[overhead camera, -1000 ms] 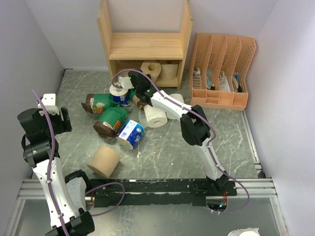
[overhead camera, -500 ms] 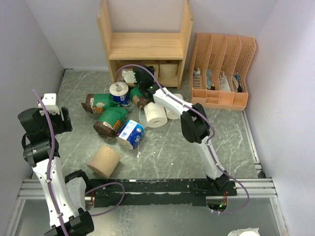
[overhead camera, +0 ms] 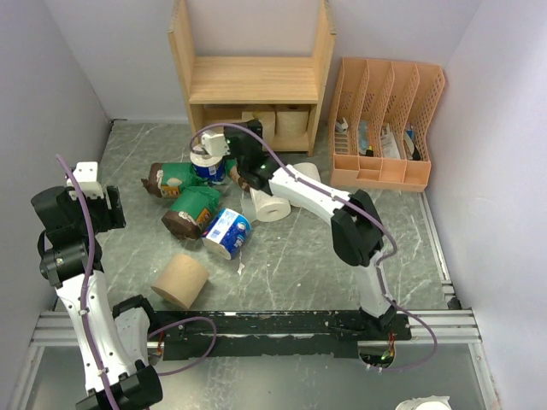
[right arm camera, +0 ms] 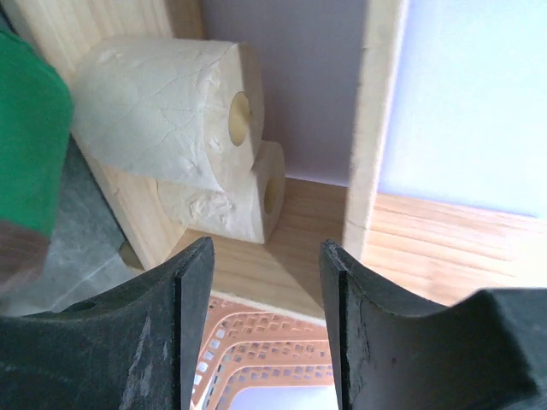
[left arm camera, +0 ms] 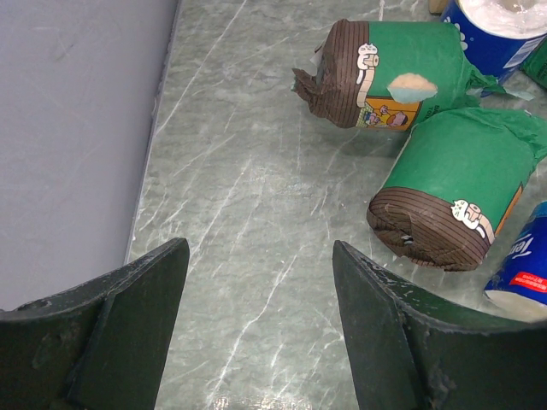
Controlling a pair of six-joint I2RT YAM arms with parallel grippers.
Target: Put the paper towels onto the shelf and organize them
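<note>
Right fingers (right arm camera: 162, 342) pulled back from shelf (right arm camera: 376, 128), apart and empty; swing left and you could send the green roll (right arm camera: 30, 145) beside them rolling.

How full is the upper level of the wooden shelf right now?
Empty. The upper level shows only bare wood in the overhead view. The two pale rolls sit beneath it.

A grey-green marbled worktop (overhead camera: 282, 265) lies between pale lilac walls (overhead camera: 60, 68) on three sides. A peach organizer (overhead camera: 380, 175) (papers (overhead camera: 391, 143) in its slots) stands in the far right corner. Light is even.
</note>
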